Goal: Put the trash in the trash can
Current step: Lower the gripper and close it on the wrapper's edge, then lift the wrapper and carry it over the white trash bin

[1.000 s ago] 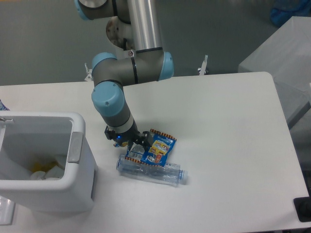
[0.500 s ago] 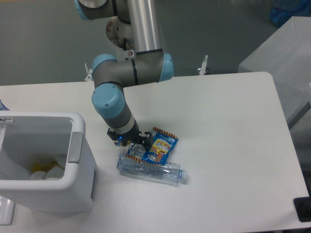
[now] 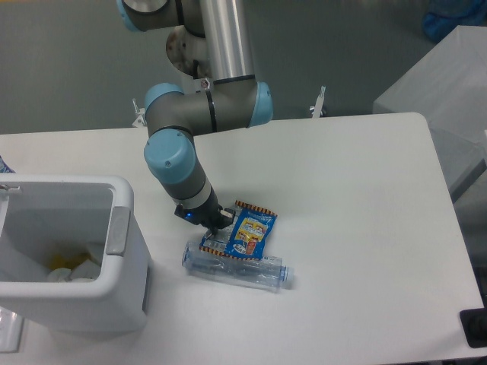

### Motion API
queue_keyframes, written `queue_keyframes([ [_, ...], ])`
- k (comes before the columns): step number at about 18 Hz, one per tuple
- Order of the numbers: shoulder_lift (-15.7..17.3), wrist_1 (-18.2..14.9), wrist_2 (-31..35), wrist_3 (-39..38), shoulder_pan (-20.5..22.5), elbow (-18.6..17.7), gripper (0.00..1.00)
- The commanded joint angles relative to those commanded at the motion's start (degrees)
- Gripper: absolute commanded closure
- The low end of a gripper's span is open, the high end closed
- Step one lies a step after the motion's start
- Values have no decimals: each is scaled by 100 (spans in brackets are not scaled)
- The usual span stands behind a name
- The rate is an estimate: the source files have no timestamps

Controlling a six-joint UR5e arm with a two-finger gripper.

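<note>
The trash lies mid-table in two pieces. A crumpled blue-and-silver snack wrapper (image 3: 248,234) with orange-striped edges rests against a clear crushed plastic bottle (image 3: 237,267) lying on its side just in front of it. My gripper (image 3: 219,224) is down at the wrapper's left edge, its fingers drawn together on that edge. The fingertips are partly hidden by the wrist. The trash can (image 3: 120,228), a white boxy bin with a grey tab on its rim, stands at the left, apart from the gripper.
Pale crumpled items lie at the bottom of the bin (image 3: 72,268). A grey box (image 3: 434,84) stands beyond the table's right end. A small metal clamp (image 3: 319,103) sits at the table's far edge. A dark object (image 3: 475,327) is at the front right corner.
The gripper has come down a little and its fingers have closed on the wrapper's left edge. The wrapper is about as wide as before and in about the same place. The bottle and the bin have not moved.
</note>
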Motion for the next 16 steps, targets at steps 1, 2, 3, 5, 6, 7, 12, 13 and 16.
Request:
queue_keyframes([
  [1, 9, -9, 9, 17, 0, 0, 100],
  [2, 9, -9, 0, 35, 9, 0, 100],
  [3, 18, -18, 0, 44, 18, 0, 100],
  [5, 53, -35, -9, 44, 18, 0, 100],
  [6, 79, -27, -9, 44, 18, 0, 100],
  [7, 123, -35, -18, 53, 26, 0, 100],
  [12, 649, -53, -394, 457, 158, -18, 100],
  [13, 772, -62, -570, 457, 210, -18, 100],
  [16, 1150, -62, -974, 457, 386, -18, 100],
])
